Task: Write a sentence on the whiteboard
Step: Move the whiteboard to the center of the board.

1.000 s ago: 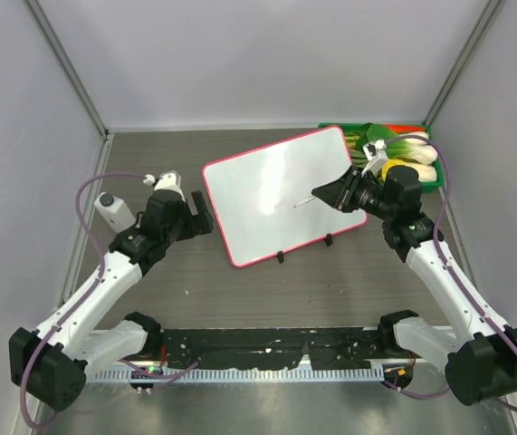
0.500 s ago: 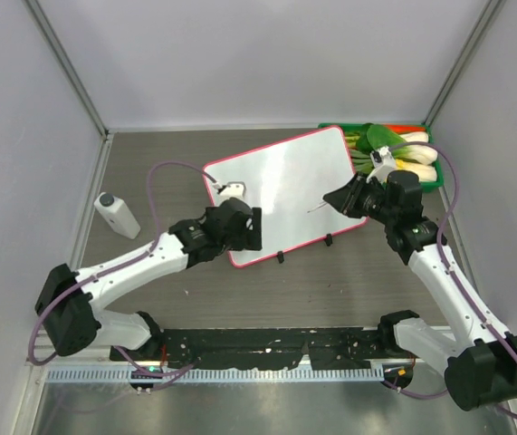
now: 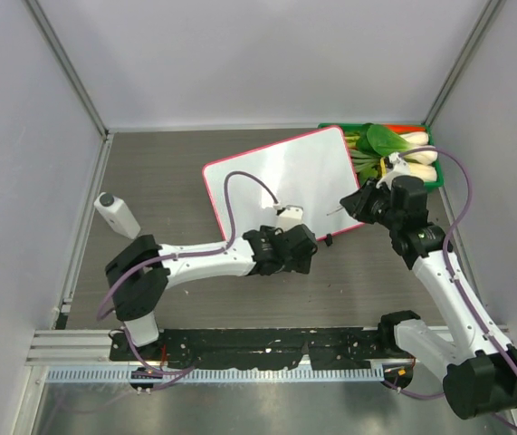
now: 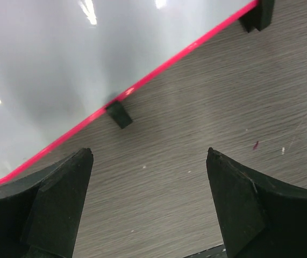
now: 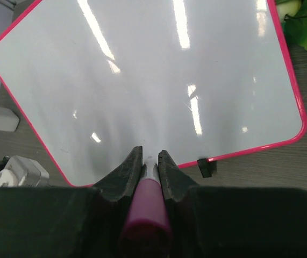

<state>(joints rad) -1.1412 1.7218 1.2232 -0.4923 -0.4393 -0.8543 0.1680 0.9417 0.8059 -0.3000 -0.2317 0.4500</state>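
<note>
- Glossy white whiteboard (image 3: 276, 181) with a thin pink-red frame lies flat on the grey wood-grain table (image 3: 167, 172), around the middle and skewed, its right far corner near the green tray (image 3: 330, 128) of vegetables
- No stroke of the sentence shows on it, though the glare streaks in the right wrist view might hide a faint line
- Right gripper (image 5: 149, 156) is clenched on a slim pink marker (image 5: 145, 207), whose tip points at the near right part of the board, just inside the frame
- Left gripper (image 4: 149, 161) reaches across from the left to the board's near long edge; its jaws stand wide apart and grasp nothing, with one black clip (image 4: 119, 114) and bare table between them
- Handling, as a judgement: the board looks stiff, thin and light, and its slick face gives the fingers no purchase, so pen pressure would likely slide or turn it on the table
- Best hold is on the frame at the near long edge beside the clips, or a press down on that rim, clear of the writing area
- The marker is light and round, so it may twist in the grip if pushed hard; light, even pressure seems wise
- White bottle (image 3: 118, 216) stands well apart at the left
</note>
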